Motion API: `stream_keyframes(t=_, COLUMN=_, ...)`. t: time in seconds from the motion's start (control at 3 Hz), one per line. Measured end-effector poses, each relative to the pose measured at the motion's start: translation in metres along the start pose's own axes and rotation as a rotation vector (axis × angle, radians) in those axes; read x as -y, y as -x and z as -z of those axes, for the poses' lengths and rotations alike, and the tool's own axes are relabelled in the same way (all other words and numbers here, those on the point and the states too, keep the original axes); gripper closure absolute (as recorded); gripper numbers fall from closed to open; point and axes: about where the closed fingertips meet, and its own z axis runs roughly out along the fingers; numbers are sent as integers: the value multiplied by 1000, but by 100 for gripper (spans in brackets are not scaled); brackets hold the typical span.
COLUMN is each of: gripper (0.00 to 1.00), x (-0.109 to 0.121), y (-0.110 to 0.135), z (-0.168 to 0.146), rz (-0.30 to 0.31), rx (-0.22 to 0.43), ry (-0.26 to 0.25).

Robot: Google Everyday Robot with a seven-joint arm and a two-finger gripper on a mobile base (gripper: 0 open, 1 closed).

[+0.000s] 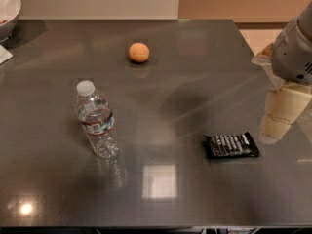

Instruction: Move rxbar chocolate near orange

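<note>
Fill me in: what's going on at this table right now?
Nothing is being held yet. The robot's end effector hangs over the table's right edge, just right of the rxbar chocolate and apart from it. The bar lies flat at the near right. The orange sits far from it, toward the back. A water bottle stands upright at the near left.

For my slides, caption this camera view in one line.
Gripper at the right edge of the table, beside the rxbar chocolate; orange far off toward the back left.
</note>
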Motion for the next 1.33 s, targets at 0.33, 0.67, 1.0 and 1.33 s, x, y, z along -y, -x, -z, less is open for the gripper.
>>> stream_keyframes(t=0.33, gripper=0, x=-13, y=2, z=-30, rz=51, rx=9, ry=73)
stream_keyframes(t=0.67, gripper=0, x=-27, y=2, z=-59, rz=110, rx=12, ry=123)
stream_keyframes(t=1.0, gripper=0, x=-33, y=0, z=-83, rz=154, rx=12, ry=151)
stream_keyframes(t=1.33, gripper=0, x=-35, y=-4, z=-100, rz=177, rx=13, ry=168)
